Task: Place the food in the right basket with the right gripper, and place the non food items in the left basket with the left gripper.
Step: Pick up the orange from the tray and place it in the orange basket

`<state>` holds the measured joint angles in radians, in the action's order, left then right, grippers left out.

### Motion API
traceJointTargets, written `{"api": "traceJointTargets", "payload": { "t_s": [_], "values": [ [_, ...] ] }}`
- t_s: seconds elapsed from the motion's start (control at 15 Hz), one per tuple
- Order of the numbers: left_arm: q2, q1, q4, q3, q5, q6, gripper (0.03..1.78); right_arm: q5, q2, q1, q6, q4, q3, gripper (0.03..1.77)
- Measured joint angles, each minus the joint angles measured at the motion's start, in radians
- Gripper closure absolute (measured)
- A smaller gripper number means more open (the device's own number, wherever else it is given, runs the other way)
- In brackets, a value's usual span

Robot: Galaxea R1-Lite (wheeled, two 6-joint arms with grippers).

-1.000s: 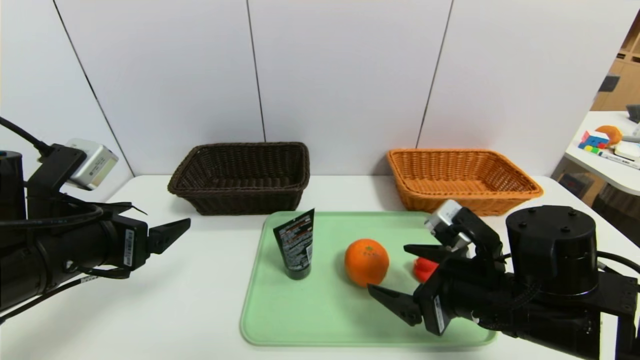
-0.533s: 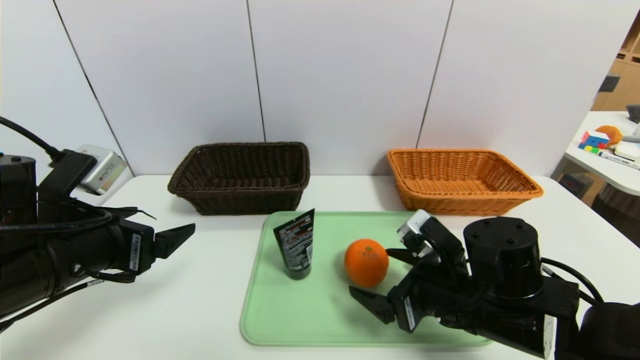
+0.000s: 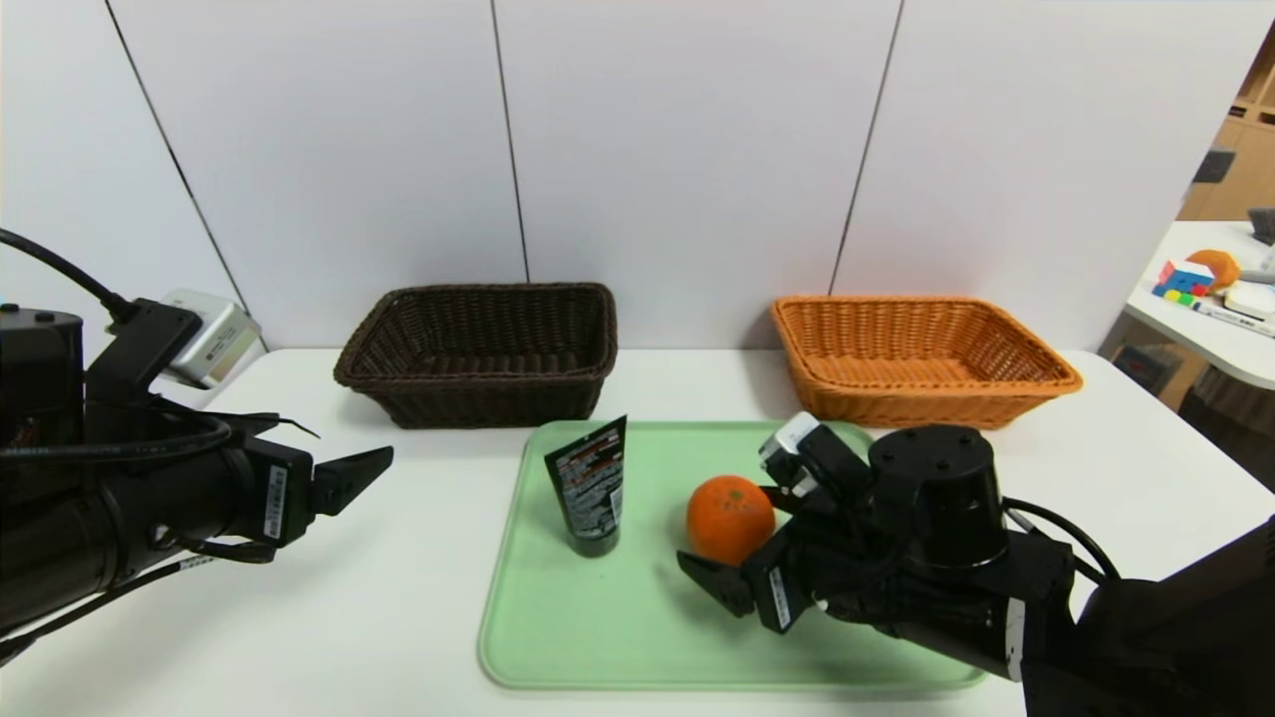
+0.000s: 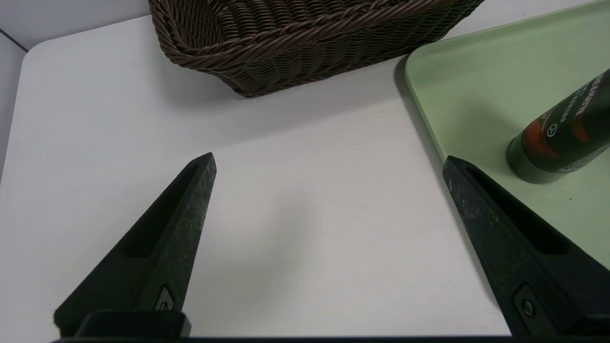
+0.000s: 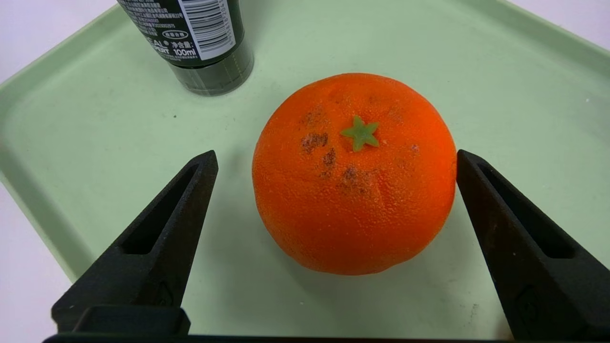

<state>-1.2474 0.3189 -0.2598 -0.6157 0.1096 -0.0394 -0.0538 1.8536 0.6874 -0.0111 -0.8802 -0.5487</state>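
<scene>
Fingers (image 5: 157, 224) spread wide, my right gripper (image 5: 337, 152) is low over the near-centre of a pale green, shallow rectangular tray (image 3: 618, 637). Between those fingers sits a round, bright orange fruit (image 3: 730, 520) with a small green star-shaped stem mark and brownish blemishes on its skin. One fingertip lies right at its side, though I cannot tell if they touch; the other stands apart from it, so I am not gripping the fruit. It rests on the tray, which lies flat on a smooth white table (image 3: 398, 617).

My left gripper (image 4: 329, 155) hangs over the white table, outside the tray's left edge, its fingers spread wide with only bare tabletop below them.

On the tray, to the left of the fruit and a little apart from it, a dark squeeze tube (image 3: 588, 488) with printed text and a barcode stands upright on its grey cap.

Beyond the tray, a dark brown woven basket (image 3: 478, 383) sits on the left and an orange-brown woven basket (image 3: 926, 388) on the right, well apart. Behind them rises a white panelled wall (image 3: 687, 149). Farther off at the right, a side table (image 3: 1185, 339) holds a multicoloured cube (image 3: 1182, 282).
</scene>
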Motion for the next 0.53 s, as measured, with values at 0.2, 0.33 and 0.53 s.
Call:
{"api": "traceJointTargets", "payload": {
  "t_s": [0.2, 0.33, 0.53],
  "values": [
    [-0.003, 0.000, 0.000, 0.000, 0.000, 0.000, 0.12, 0.000, 0.018, -0.006, 0.001, 0.000, -0.007, 0.10],
    [-0.003, 0.000, 0.000, 0.000, 0.000, 0.001, 0.12, -0.001, 0.023, -0.013, 0.000, 0.000, -0.012, 0.10],
    [-0.005, 0.000, 0.000, 0.003, 0.000, 0.000, 0.12, -0.001, 0.032, -0.026, 0.002, -0.001, -0.022, 0.10]
  ]
}}
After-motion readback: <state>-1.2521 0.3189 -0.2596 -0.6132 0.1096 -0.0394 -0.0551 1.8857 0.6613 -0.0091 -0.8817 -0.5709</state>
